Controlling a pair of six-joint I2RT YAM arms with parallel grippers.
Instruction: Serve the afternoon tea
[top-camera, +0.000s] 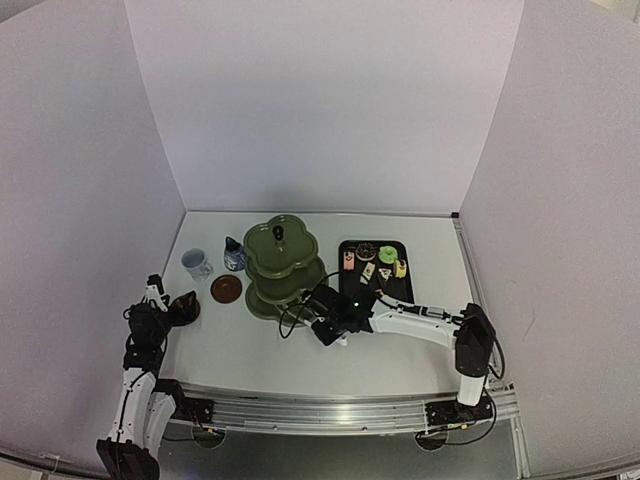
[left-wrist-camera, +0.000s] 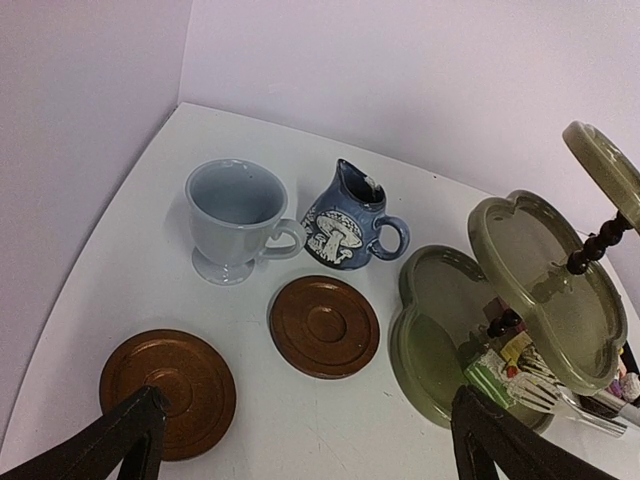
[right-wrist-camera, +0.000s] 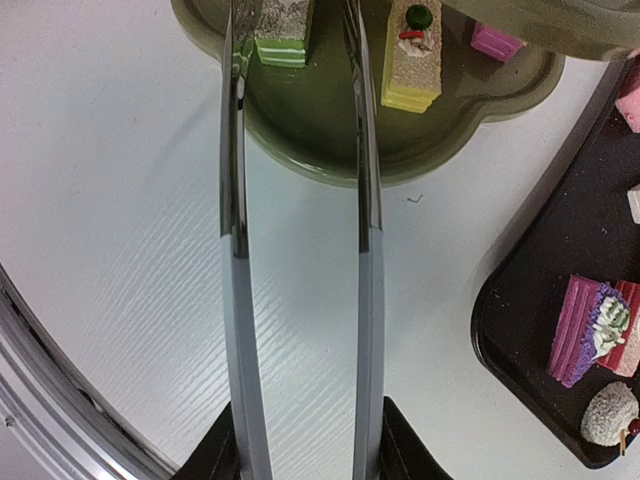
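Stand olive green; mug pale blue-white; pot blue, white mushroom motif; coasters brown; tray black; tongs silver.

Tongs: polished, mirror-bright metal. Stand, mug: glossy glazed ceramic. Coasters: smooth brown, satin sheen. Tray: smooth black. Table: matt white, finely grained.

The dark green three-tier scalloped stand is upright at the middle of the worktop. In its bottom tier are a green-layered cake, a yellow cake topped with a green ball, and a pink cake. More cakes lie on the black tray to the stand's right. To its left, the white mug and the blue-and-white pot stand upright side by side. Just in front of them, one brown coaster and a second coaster lie flat.
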